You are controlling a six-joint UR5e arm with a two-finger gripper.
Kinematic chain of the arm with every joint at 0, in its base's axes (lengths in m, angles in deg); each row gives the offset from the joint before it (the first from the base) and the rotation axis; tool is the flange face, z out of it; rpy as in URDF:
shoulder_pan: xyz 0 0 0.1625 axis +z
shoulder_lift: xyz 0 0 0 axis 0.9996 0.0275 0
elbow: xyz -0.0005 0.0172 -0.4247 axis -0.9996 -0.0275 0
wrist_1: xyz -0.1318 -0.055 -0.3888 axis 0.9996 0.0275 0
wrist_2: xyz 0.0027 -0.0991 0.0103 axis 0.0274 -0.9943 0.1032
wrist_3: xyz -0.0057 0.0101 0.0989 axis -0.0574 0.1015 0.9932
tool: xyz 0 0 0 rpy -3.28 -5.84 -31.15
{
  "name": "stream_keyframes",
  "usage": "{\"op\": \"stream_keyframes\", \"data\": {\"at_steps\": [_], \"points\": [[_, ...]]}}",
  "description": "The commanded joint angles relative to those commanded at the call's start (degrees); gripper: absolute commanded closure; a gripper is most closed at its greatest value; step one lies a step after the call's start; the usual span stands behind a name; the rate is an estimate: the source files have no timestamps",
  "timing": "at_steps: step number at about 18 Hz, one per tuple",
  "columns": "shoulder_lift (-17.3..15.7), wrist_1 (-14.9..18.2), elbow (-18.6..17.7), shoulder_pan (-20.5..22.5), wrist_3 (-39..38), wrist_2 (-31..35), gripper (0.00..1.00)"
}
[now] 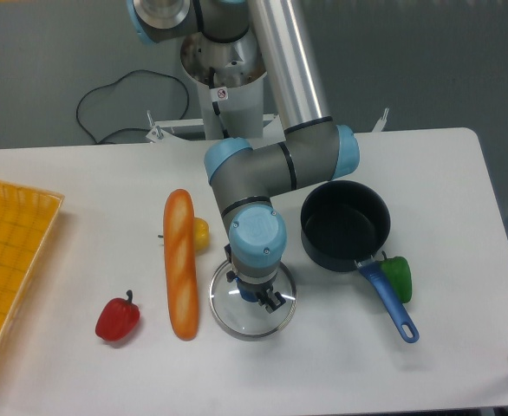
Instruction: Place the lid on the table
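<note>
Camera view: the lid (252, 314) lies flat on the table (462, 347), between the baguette (181, 263) on one side and the saucepan (345, 224) on the other. The gripper (256, 293) points straight down over the lid's centre; its wrist hides the knob, so I cannot tell whether the jaws grip it.

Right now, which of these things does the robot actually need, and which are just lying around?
Needed: lid, table, end effector.

Lying around: pot, baguette, red pepper, green pepper, yellow fruit, yellow tray.
</note>
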Motion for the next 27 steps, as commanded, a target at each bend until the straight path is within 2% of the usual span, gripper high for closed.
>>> {"op": "stream_keyframes", "data": {"at_steps": [8,13,18,20,27], "points": [[0.3,-0.1,0.0,0.0,-0.1,0.0,0.39],[0.5,-1.2,-0.1,-0.2,-0.2,0.0,0.38],[0.6,-1.2,-0.1,-0.2,0.0,0.0,0.35],[0.6,-1.2,-0.1,-0.2,0.0,0.0,0.31],[0.6,-1.2,-0.1,-0.2,0.1,0.0,0.3]]}}
